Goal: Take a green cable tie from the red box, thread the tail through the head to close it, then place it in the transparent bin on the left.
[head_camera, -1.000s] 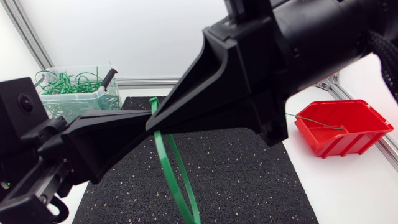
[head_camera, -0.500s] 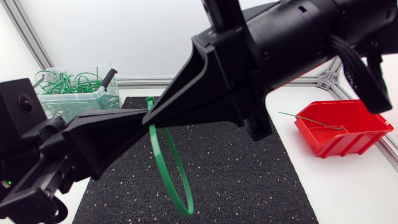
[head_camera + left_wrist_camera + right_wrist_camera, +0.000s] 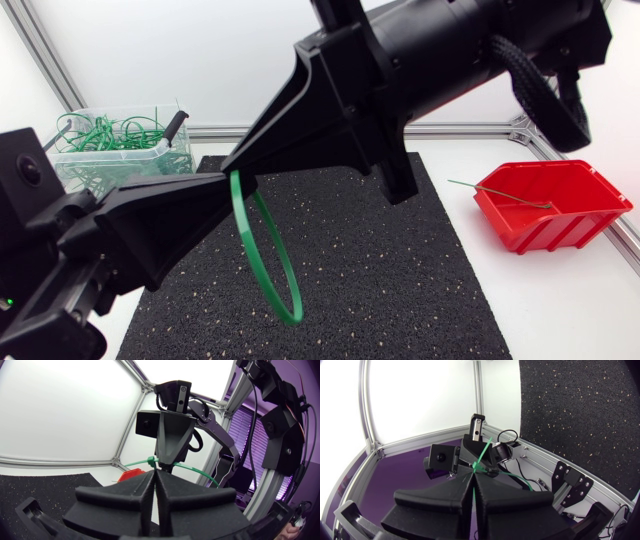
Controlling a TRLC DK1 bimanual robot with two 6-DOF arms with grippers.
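Note:
A green cable tie [image 3: 262,250] hangs as a closed loop above the black mat [image 3: 400,280]. My left gripper [image 3: 225,180] and my right gripper [image 3: 240,165] meet tip to tip at the loop's top, each shut on the tie. In the left wrist view the left gripper [image 3: 154,474] pinches the tie [image 3: 187,468] near its head, facing the right gripper [image 3: 170,457]. From the right wrist, the right gripper [image 3: 472,476] grips the strap [image 3: 482,455]. The red box [image 3: 590,215] sits at the right with one tie [image 3: 510,192] in it. The transparent bin [image 3: 110,165] stands at the back left.
The transparent bin holds several looped green ties [image 3: 105,135]. An aluminium frame rail [image 3: 470,128] runs along the table's back edge. White tabletop [image 3: 560,300] lies to the right of the mat.
The right gripper has moved toward the back and slightly to the left while the left stayed put. The hanging loop has shrunk, and its lower end now shows above the mat.

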